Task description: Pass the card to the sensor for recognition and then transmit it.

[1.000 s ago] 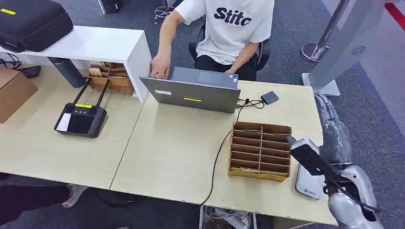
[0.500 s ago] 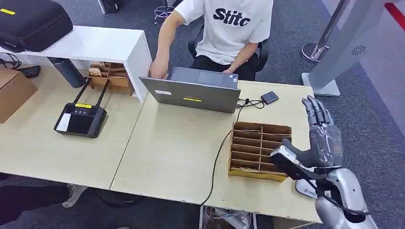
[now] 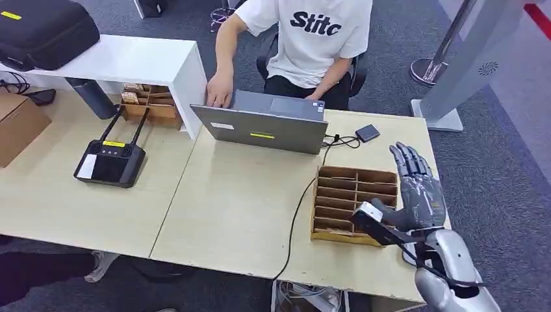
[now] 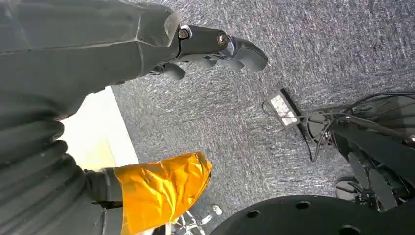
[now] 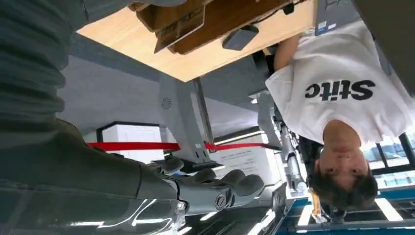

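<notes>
My right hand point(image 3: 419, 188) hovers over the table's right edge, beside a brown cardboard card rack point(image 3: 354, 205) with several slots. Its fingers are stretched out and spread, its thumb points toward the rack, and it holds nothing. I cannot make out a card in the slots from here. A white sensor pad point(image 3: 408, 252) lies on the table near the front right corner, mostly hidden under my right forearm. The right wrist view has the same straight fingers point(image 5: 215, 188) and the rack point(image 5: 195, 19). My left hand point(image 4: 220, 46) hangs over grey carpet, holding nothing.
A person in a white T-shirt point(image 3: 318, 32) sits behind a grey laptop point(image 3: 260, 127) at the far side. A black cable point(image 3: 299, 201) runs across the table left of the rack. A small black box point(image 3: 367, 132) and a black controller point(image 3: 110, 162) also lie there.
My right hand has moved left from beyond the table's edge to beside the rack, now covering most of the white pad. The person's hand shifted slightly at the laptop.
</notes>
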You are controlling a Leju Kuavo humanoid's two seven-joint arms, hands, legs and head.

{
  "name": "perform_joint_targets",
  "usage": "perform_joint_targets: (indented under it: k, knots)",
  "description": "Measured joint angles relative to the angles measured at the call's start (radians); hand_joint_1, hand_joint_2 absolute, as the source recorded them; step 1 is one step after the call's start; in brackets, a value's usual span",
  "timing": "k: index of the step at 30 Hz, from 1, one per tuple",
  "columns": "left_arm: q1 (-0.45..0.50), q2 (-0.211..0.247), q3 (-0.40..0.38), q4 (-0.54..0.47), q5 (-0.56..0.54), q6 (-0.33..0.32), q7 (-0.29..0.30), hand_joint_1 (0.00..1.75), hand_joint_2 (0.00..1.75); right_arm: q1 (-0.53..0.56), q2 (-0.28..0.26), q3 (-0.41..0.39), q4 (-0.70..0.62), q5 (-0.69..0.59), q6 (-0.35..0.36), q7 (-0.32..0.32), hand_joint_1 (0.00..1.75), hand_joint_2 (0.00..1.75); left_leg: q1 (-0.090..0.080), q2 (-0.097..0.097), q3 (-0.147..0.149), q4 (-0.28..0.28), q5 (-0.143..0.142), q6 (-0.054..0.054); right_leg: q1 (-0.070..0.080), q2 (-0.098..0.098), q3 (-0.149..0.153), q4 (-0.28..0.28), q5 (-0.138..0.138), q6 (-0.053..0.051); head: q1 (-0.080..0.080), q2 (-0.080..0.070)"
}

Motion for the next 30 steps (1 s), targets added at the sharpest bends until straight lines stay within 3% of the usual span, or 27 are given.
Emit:
perform_joint_targets:
  k: [17, 30]
  knots:
    - [-0.013, 0.000, -0.002, 0.000, -0.002, -0.014, -0.003, 0.00, 1.75, -0.097, 0.058, 0.026, 0.206, -0.082, 0.037, 0.010, 0.00, 1.75, 0.000, 0.000, 0.000, 0.000, 0.000, 0.000, 0.000, 0.000, 0.000, 0.000, 0.000, 0.000, 0.000, 0.000]
    - [-0.013, 0.000, -0.002, 0.000, -0.003, -0.010, -0.005, 0.00, 1.75, -0.103, 0.068, 0.026, 0.245, -0.078, 0.031, 0.011, 0.00, 1.75, 0.000, 0.000, 0.000, 0.000, 0.000, 0.000, 0.000, 0.000, 0.000, 0.000, 0.000, 0.000, 0.000, 0.000]
